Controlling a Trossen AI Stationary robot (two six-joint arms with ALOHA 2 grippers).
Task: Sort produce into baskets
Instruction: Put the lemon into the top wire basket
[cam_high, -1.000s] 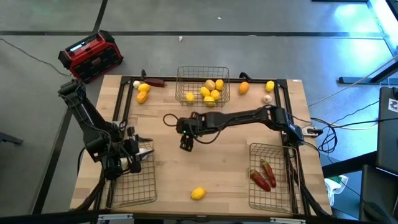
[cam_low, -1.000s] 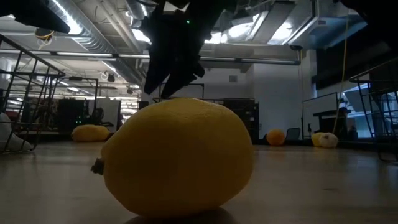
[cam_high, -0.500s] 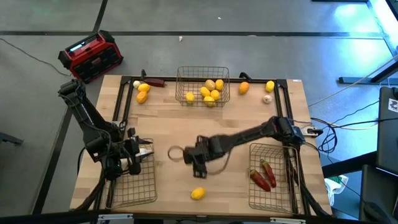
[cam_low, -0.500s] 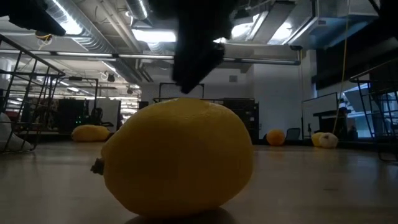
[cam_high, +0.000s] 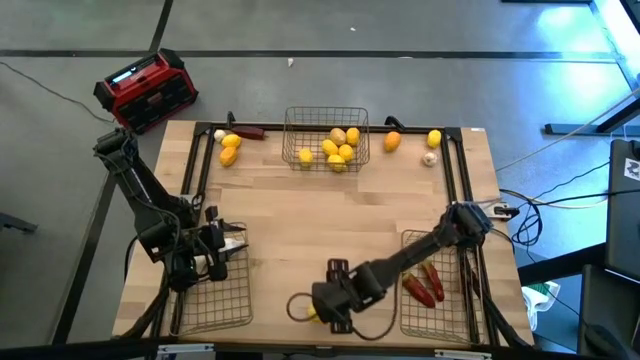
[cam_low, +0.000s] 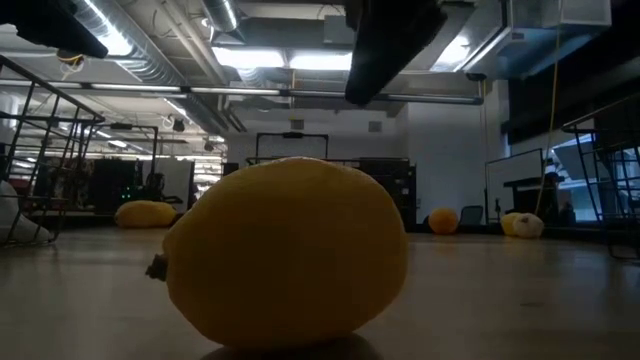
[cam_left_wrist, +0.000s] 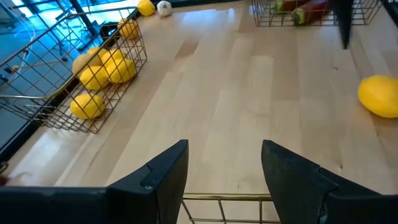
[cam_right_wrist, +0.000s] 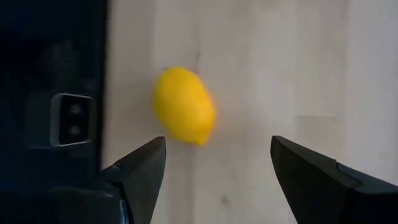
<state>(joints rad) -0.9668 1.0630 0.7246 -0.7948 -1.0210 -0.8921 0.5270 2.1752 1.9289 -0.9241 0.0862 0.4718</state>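
Right wrist view: right pincer hangs wide open directly over a lone lemon on the desk, placed, by my judgement, for a descent and grasp. Beyond, the left pincer, also spread, waits over the near-left basket. Farthest, the lemon basket stands at the desk's back edge.
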